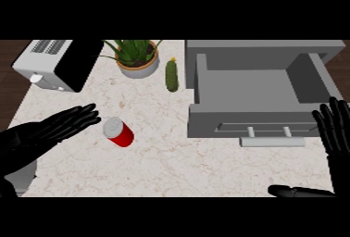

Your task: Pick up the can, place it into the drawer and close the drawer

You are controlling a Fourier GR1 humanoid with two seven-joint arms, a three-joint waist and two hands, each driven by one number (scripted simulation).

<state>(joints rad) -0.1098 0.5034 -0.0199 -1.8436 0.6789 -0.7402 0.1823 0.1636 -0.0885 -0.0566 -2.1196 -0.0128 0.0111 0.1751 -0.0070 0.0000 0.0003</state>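
Can (119, 132), one only, red with a silver lid, sat on the left half of the bench (171, 171), about midway between its far and near edges. Its long axis ran in the view from the lid at upper left to the red base at lower right. Whether it stood upright or leaned I could not tell, and I could make out no lettering on it. My left hand (51, 129) lay open just left of it, fingers straight, holding nothing and not touching it. My right hand (336, 127) rested open by the right edge, fingers up. One grey drawer (246, 85) stood pulled open at the far right, with one handle (271, 141). Along the far edge were one toaster (51, 65), one potted plant (137, 58) and one cucumber (171, 75).
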